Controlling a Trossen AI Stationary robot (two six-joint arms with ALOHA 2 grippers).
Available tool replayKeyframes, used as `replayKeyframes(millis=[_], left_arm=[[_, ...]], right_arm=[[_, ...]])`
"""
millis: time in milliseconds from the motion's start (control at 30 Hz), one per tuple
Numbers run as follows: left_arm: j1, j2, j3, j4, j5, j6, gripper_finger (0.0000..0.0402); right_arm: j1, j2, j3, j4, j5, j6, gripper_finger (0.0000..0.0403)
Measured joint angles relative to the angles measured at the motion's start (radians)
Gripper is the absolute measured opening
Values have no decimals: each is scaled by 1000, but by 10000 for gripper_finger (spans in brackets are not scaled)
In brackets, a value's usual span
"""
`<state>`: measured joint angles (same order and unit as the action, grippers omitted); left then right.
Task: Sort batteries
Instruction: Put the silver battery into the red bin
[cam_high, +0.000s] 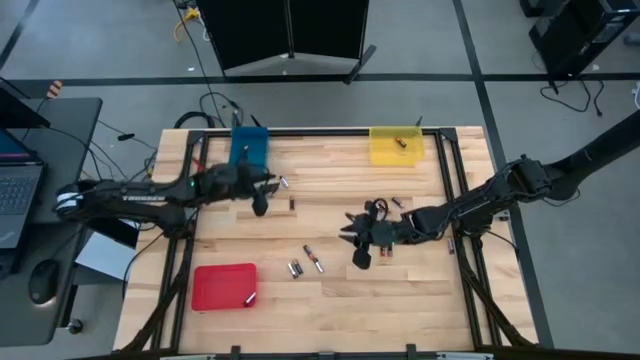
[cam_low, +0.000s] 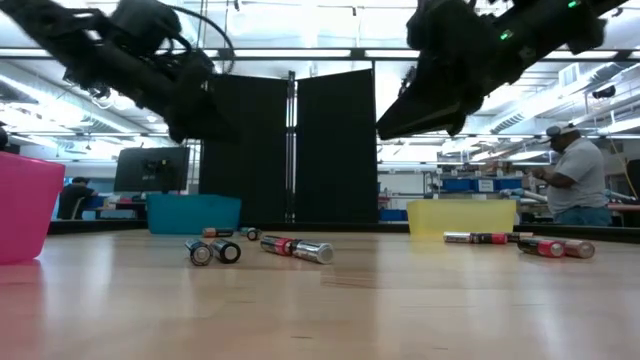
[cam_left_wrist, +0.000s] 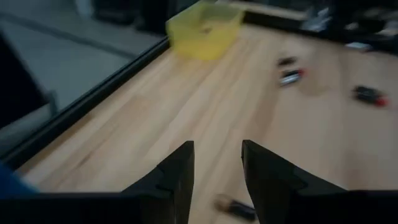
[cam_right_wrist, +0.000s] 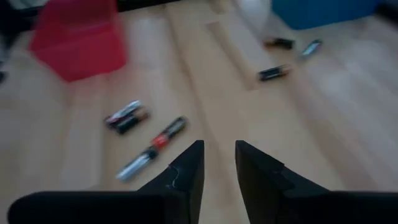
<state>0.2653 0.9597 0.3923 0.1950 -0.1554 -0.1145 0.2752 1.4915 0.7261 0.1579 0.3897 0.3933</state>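
Table w/ red, blue, yellow trays. L gripper near blue tray, fingers apart, empty. R gripper mid-table, narrow gap, empty. Batteries loose on wood; one each in red, yellow.

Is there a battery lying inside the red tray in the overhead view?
Yes, one battery lies in the red tray's corner.

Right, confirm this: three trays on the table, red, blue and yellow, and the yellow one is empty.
Not quite. The three trays are there: the red tray, the blue tray and the yellow tray. But the yellow one is not empty: the high view shows a battery lying inside it.
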Motion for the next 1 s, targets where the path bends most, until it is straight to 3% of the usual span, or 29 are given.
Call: replayKeyframes(millis=[300,667,1000], left_arm=[[-185,-18,-99,208,-94,55,143],[-290,-18,-101,239,-151,90,143],[-348,-18,-101,231,-151,107,143]], right_arm=[[70,178,56,51,16,128,117],[142,414,287,24,69,183,121],[184,596,546,-315,149,374,225]])
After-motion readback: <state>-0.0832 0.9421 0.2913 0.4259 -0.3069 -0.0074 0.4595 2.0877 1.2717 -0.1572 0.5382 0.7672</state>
